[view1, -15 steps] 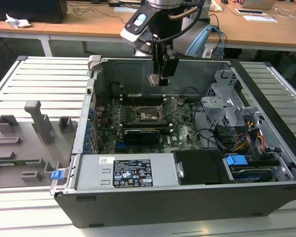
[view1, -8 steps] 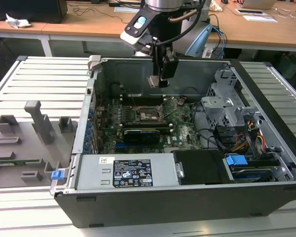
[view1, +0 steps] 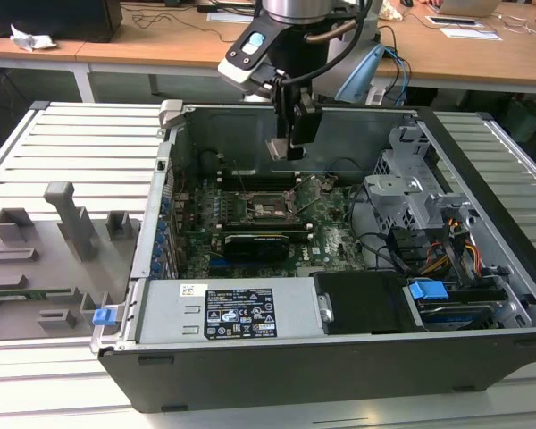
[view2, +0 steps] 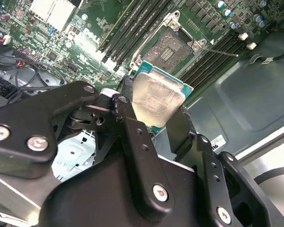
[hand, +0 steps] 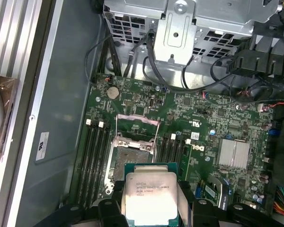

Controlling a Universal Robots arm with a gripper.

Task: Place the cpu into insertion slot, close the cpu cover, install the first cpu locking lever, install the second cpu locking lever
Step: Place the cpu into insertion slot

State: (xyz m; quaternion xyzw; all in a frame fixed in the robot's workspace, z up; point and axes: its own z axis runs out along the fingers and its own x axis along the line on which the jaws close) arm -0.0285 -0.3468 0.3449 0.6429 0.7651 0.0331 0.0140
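On the slatted bench (view1: 71, 134), an open computer case (view1: 339, 366) exposes its green motherboard (hand: 217, 113). Above the board hangs the gripper (view1: 288, 147), its fingers (view2: 182, 125) clamped on opposite edges of the cpu (hand: 149, 194), silvery face showing in both wrist views. Below, apart from the chip, the insertion slot (hand: 131, 158) lies uncovered, its cpu cover (hand: 138, 124) raised.

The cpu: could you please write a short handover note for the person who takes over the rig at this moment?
The gripper is shut on the cpu, holding it above the board, apart from the insertion slot.
The insertion slot is empty and its pin field is bare. The cpu cover stands open.
Done: the cpu is in the grip.
Left: seating the cpu, closing the cpu cover, both locking levers.
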